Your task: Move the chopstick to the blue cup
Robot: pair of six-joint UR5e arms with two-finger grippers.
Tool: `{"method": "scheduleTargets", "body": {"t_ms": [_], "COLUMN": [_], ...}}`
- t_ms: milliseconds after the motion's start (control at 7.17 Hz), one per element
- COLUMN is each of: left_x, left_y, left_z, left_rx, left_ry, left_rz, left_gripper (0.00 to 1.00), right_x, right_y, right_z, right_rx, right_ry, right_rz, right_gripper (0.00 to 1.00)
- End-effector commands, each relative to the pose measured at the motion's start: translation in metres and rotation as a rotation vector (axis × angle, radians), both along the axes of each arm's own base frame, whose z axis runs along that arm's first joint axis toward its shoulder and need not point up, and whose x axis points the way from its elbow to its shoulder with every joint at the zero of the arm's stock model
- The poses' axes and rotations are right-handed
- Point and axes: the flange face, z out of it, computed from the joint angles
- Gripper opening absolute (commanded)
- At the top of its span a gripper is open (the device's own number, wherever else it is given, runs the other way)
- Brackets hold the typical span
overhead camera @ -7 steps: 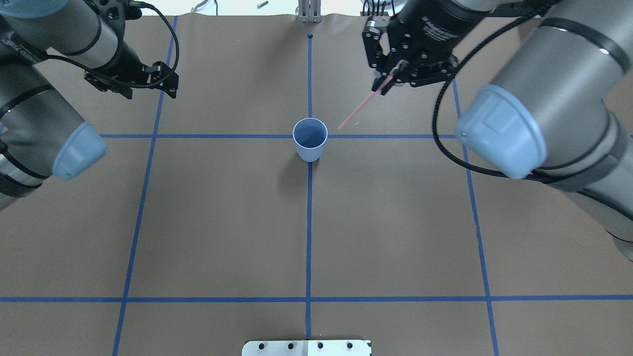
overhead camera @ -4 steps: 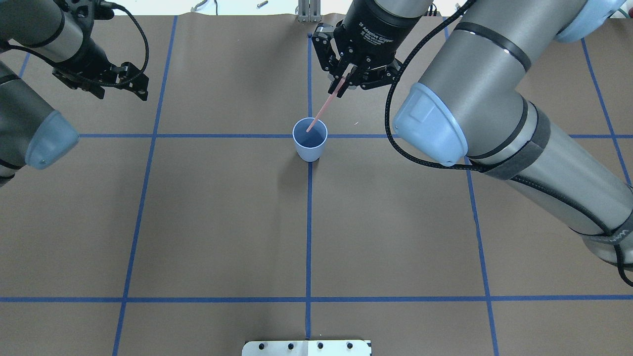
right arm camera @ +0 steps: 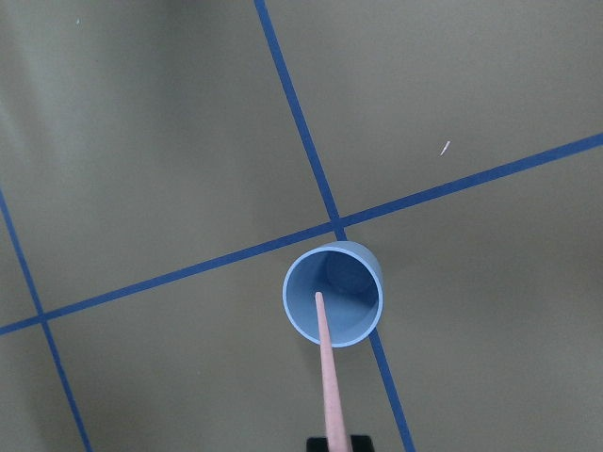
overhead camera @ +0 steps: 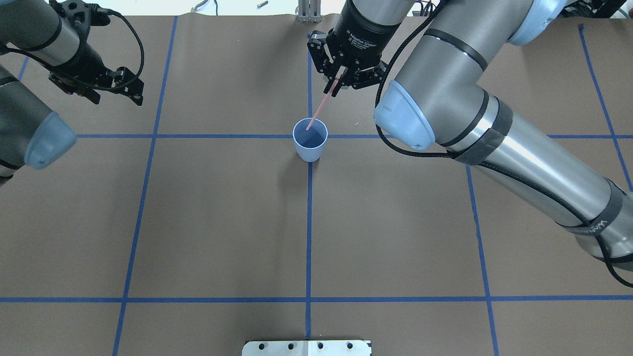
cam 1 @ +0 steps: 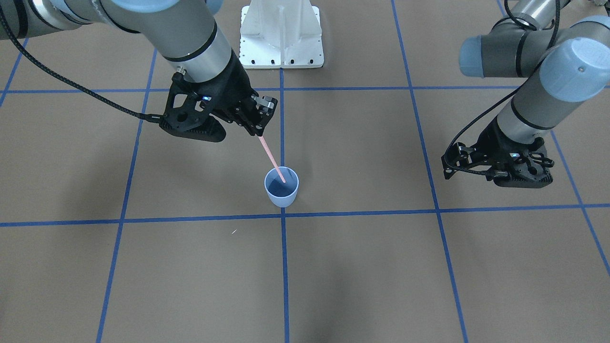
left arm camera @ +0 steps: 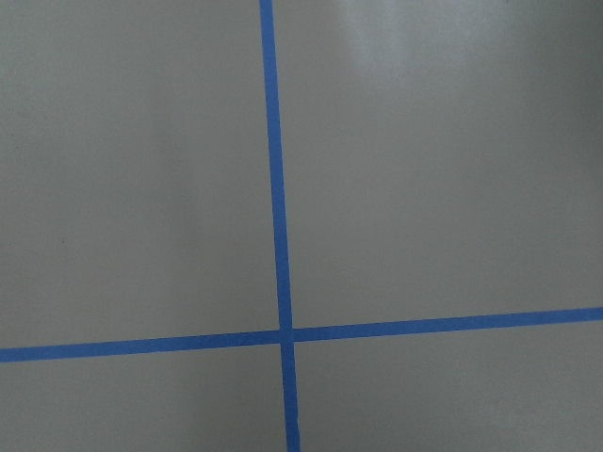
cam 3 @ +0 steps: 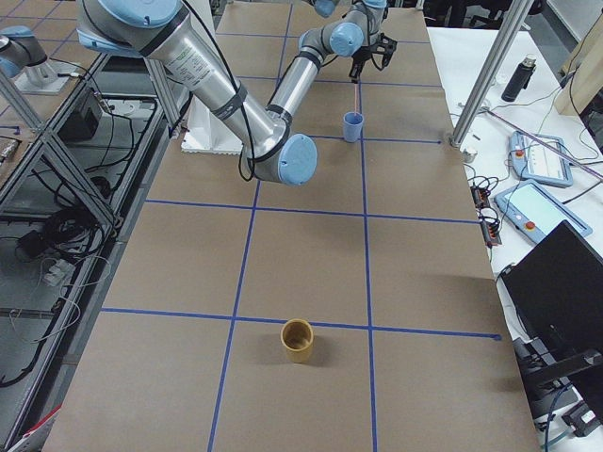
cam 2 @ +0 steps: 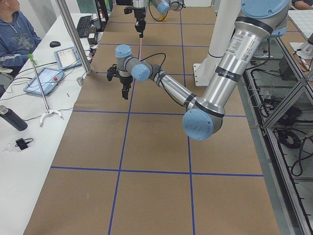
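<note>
The blue cup (overhead camera: pixel 310 139) stands upright where two blue tape lines cross; it also shows in the front view (cam 1: pixel 281 186) and the right wrist view (right arm camera: pixel 334 294). My right gripper (overhead camera: pixel 335 83) (cam 1: pixel 257 133) is shut on the upper end of the pale pink chopstick (overhead camera: pixel 320 106) (cam 1: pixel 271 159), above and beyond the cup. The stick slants down and its lower tip sits inside the cup's mouth (right arm camera: pixel 327 367). My left gripper (overhead camera: pixel 129 91) (cam 1: pixel 498 174) hangs open and empty over bare table far to the left.
A brown cup (cam 3: pixel 298 339) stands far off on the table's right end. The white robot base (cam 1: pixel 281 33) is in front of the cup. A metal post (cam 2: pixel 73 34) and the operators' bench with tablets (cam 2: pixel 44 78) border the far side.
My right gripper has swung left with the chopstick, from right of the cup to behind it, and the stick's tip has come into the cup's mouth. My left arm drew back leftward.
</note>
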Motion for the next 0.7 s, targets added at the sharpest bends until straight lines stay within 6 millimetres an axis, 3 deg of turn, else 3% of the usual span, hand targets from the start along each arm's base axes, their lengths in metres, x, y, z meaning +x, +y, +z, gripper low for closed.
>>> {"method": "scheduleTargets", "body": {"t_ms": [0,140,279,419,558], "left_x": [0.009,0.010,0.009,0.007,-0.010], "left_y": [-0.007,-0.008,-0.008,-0.007,-0.012], "left_z": [0.019,0.020,0.020,0.019,0.017], "left_rx": [-0.034,-0.037,-0.036,-0.036,-0.030], "left_ry": [-0.019,-0.021,-0.020,-0.020,-0.015], "left_rz": [0.008,0.008,0.008,0.005,-0.019], "left_gripper": [0.98,0.98,0.98,0.98,0.98], "right_x": [-0.029,-0.027,-0.011,0.021,0.068], "right_y": [-0.007,-0.007,-0.012,-0.029,-0.031], "right_z": [0.017,0.016,0.011,0.015,0.049], "right_rx": [-0.003,0.006,0.009,-0.011,-0.008], "right_ry": [0.003,0.003,-0.015,-0.037,-0.050], "right_rz": [-0.022,-0.018,-0.009,0.007,0.016], "right_gripper": [0.99,1.00,1.00,1.00,1.00]}}
